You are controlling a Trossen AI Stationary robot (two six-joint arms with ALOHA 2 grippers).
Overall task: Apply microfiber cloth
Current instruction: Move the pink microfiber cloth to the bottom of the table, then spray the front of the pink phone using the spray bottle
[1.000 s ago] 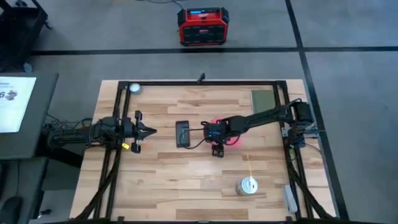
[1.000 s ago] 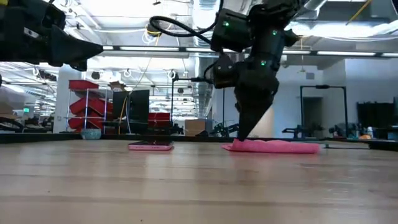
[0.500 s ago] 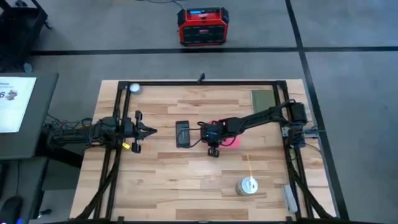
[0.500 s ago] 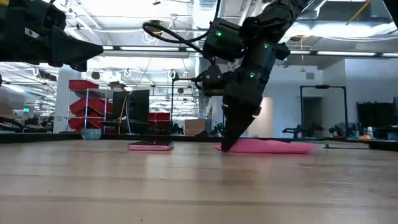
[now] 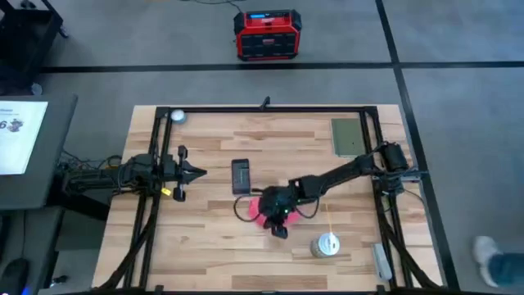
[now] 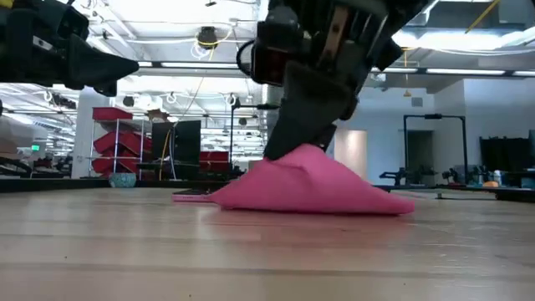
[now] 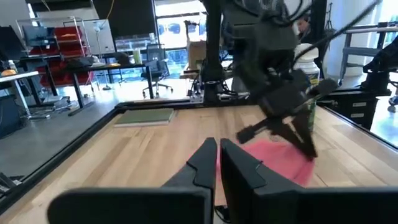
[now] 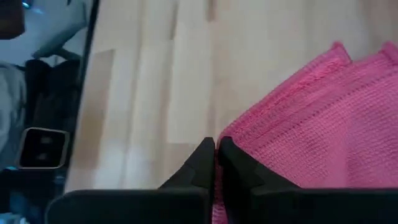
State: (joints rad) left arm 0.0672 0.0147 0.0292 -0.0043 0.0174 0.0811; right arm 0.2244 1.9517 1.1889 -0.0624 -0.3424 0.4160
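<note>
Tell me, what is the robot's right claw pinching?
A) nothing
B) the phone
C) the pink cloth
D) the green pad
C: the right gripper is shut on the microfiber cloth, lifting its edge into a peak while the rest lies on the table.

- High view — straight down over the whole table [image 5: 213, 246], both arms in frame.
- Low view — at tabletop level, looking across into the room.
- Wrist views look past each arm's own fingers; all four share the microfiber cloth [image 6: 313, 184].
</note>
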